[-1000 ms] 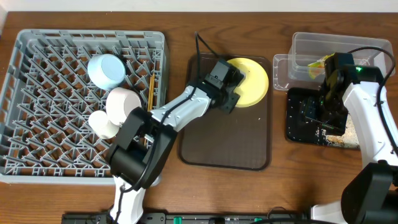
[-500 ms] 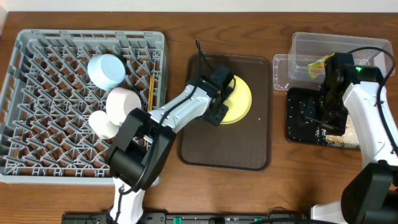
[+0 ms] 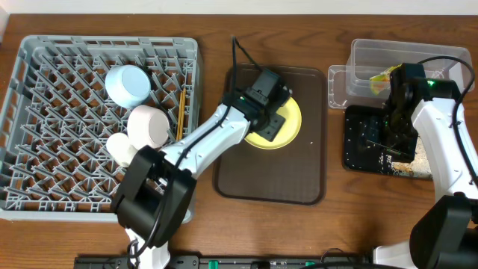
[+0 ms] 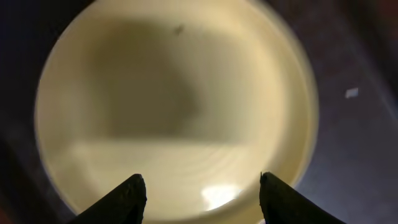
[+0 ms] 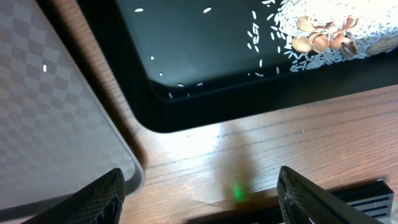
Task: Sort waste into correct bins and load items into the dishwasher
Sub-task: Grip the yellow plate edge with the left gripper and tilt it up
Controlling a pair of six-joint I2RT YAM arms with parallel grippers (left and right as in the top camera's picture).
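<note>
The plate (image 3: 293, 122) lies flat on the brown tray (image 3: 299, 175), between the rack (image 3: 97, 43) and the black tray (image 3: 362, 149). The left claw (image 4: 202, 194) is held just above it, jaws parted and empty, so the pick-up of the plate is judged to be in hand. A grip on the rim is called for next, then carriage to the rack. The right claw (image 5: 202, 199) is held open over the black tray, with nothing in it
</note>
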